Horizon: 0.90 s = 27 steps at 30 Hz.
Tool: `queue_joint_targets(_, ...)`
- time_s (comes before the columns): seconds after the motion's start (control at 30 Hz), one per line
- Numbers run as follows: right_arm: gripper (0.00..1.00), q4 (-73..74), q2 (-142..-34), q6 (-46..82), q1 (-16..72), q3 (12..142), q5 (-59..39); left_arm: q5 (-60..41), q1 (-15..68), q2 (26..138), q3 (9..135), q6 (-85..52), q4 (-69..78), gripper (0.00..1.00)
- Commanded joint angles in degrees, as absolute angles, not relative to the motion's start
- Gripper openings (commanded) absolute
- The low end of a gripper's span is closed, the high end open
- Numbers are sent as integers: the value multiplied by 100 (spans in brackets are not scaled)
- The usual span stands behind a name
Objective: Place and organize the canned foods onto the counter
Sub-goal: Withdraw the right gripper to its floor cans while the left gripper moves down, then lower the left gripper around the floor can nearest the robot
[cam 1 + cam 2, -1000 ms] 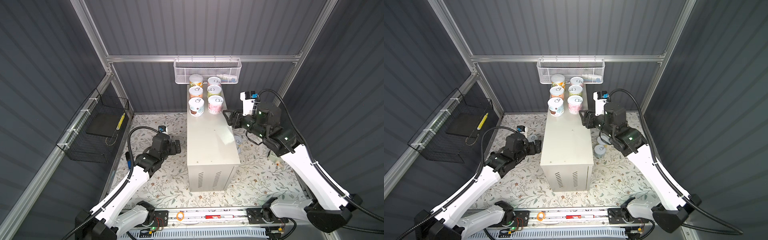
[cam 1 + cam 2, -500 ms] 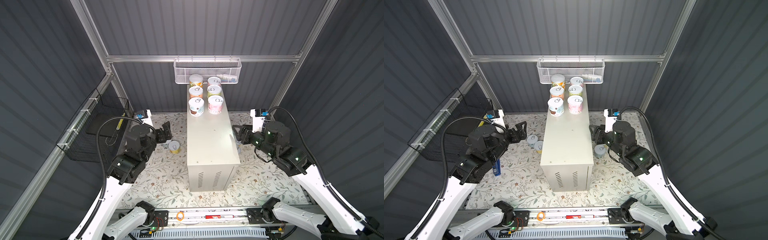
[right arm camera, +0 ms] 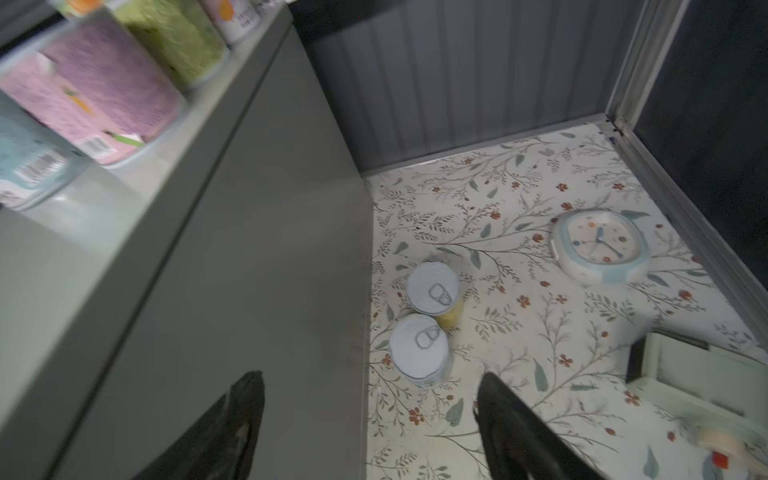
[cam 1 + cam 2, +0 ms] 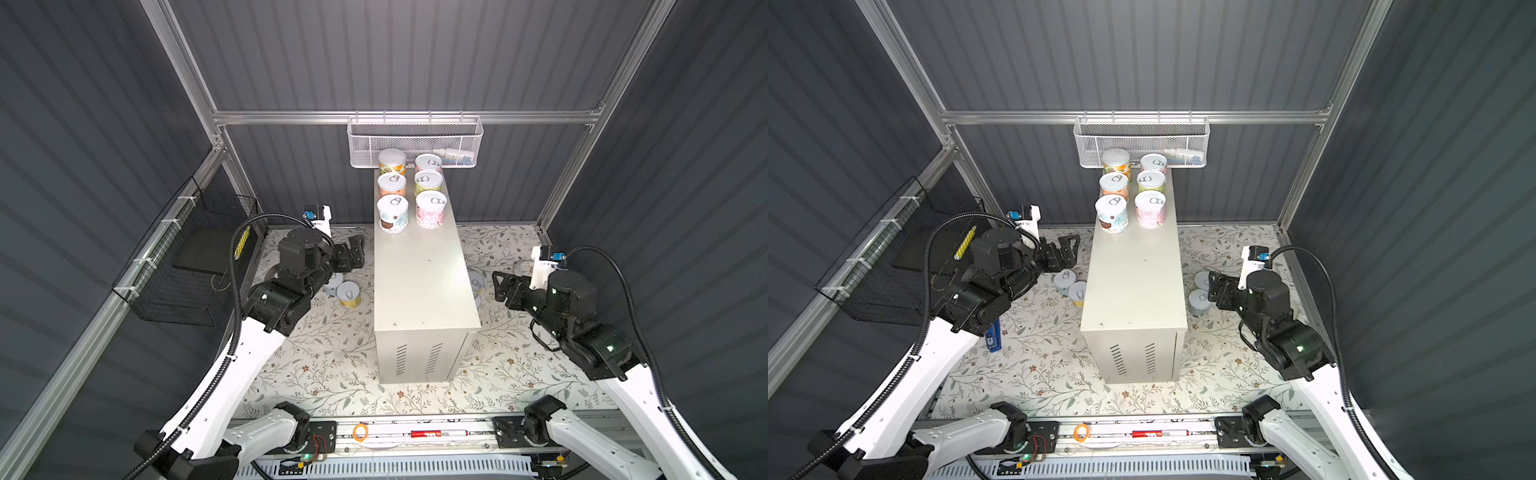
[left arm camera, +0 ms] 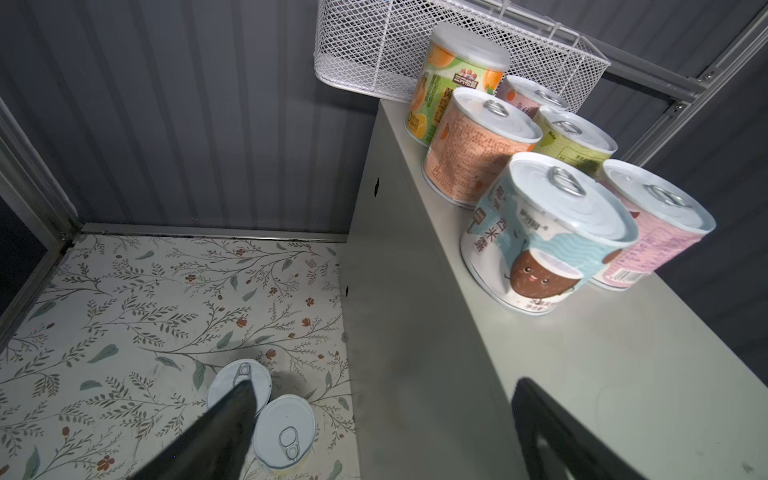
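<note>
The counter [image 4: 424,282] is a tall cream box in the middle of the floor, seen in both top views. Several canned foods stand at its far end in two rows of three, the nearest being a light-blue can [image 5: 548,232] and a pink can [image 5: 656,224]. Two more cans [image 5: 284,432] stand on the floor left of the counter. Another two cans [image 3: 419,347] stand on its right. My left gripper [image 4: 360,251] hangs open and empty above the left pair, beside the counter's wall. My right gripper [image 4: 1212,286] is open and empty over the right pair.
A white mesh basket [image 4: 415,141] hangs on the back wall just above the far cans. A black wire basket [image 4: 195,257] is on the left wall. On the floral mat [image 4: 332,353] lie a clock [image 3: 600,245], a pale green box [image 3: 702,374] and a blue stapler [image 4: 992,336].
My right gripper has drawn back from the pink can at the counter's far end, sunk beside the right wall and spread its jaws. My left arm has risen from the floor.
</note>
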<state>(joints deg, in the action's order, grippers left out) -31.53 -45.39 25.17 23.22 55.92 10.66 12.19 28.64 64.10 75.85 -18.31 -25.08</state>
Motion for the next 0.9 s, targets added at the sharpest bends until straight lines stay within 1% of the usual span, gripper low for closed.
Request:
queue_joint_targets(0.0, 88, -3117, -4635, 2686, 2153, 5153, 701, 1658, 2805, 6431, 7294, -1654, -2488, 99)
queue_joint_targets(0.23, 94, -2850, -4825, 2744, 2134, 4689, 594, 2106, 2626, 6682, 6455, -2083, -2578, 99)
queue_joint_targets(0.43, 99, -2790, -4988, 2720, 2135, 4588, 451, 2199, 2452, 7268, 5848, -2466, -2125, 99)
queue_joint_targets(0.57, 99, -2737, -5069, 2753, 2129, 4571, 375, 2319, 2443, 7748, 5641, -2589, -1707, 100)
queue_joint_targets(0.7, 99, -2734, -5123, 2809, 2132, 4569, 357, 2118, 2417, 8127, 5526, -2653, -1287, 99)
queue_joint_targets(0.87, 99, -2734, -5125, 2860, 2133, 4570, 347, 2092, 2366, 8499, 5486, -2851, -1172, 99)
